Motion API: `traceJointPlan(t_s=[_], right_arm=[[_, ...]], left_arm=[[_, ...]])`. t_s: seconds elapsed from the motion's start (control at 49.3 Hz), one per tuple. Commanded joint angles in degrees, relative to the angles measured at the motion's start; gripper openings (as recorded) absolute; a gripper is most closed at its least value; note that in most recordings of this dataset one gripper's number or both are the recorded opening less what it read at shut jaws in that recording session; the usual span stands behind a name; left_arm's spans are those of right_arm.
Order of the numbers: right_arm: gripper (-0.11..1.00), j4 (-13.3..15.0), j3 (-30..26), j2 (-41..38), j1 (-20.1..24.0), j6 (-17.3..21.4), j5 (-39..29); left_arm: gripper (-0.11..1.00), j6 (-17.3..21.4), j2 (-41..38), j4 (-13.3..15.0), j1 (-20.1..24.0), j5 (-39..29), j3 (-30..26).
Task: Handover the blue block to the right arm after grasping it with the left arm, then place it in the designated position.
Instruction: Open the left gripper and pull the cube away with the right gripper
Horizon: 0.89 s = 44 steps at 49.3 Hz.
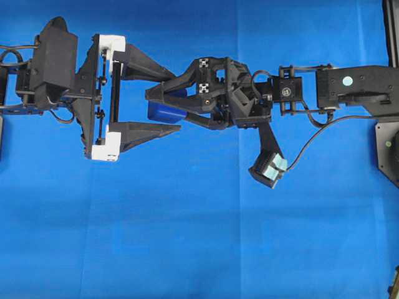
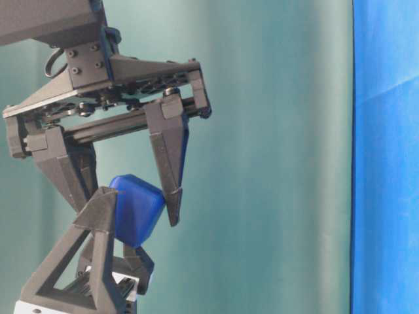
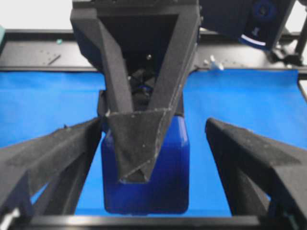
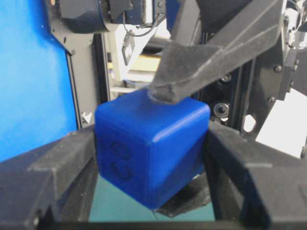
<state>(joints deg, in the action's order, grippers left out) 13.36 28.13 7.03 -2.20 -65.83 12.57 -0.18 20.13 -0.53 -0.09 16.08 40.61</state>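
Centre of the overhead view: the right arm's gripper (image 1: 163, 103) is pinching the blue block (image 1: 166, 113), its fingers hiding most of the cube. The left arm's gripper (image 1: 176, 103) is standing spread wide around it, fingers apart from the block. Both arms are being cut off at the frame edges. A creased blue cloth (image 1: 199, 237) is covering the table

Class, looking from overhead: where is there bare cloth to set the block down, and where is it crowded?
Bare blue cloth spans the lower half, below both claws. The middle strip is crowded: open left claw, right claw shut on the blue block.
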Motion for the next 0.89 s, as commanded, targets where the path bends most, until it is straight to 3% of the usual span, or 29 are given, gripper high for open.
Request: traceJointPlan(t_s=[0.0, 0.264, 0.67, 0.872], right_arm=[[0.53, -0.1, -0.5, 1.3, 0.2, 0.2, 0.4], [0.53, -0.1, 1.1, 3.2, 0.4, 0.2, -0.3], [0.53, -0.2, 10.6, 14.9, 0.5, 0.3, -2.3], [0.53, -0.2, 12.1, 17.1, 1.0, 0.3, -4.0]], left_arm=[[0.93, -0.1, 0.8, -0.1, -0.1, 0.4, -0.8], [0.93, -0.2, 1.0, -0.1, -0.2, 0.2, -0.6], [0.93, -0.2, 1.6, 0.0, -0.1, -0.2, -0.1], [0.93, -0.2, 2.2, -0.1, -0.2, -0.2, 0.5]])
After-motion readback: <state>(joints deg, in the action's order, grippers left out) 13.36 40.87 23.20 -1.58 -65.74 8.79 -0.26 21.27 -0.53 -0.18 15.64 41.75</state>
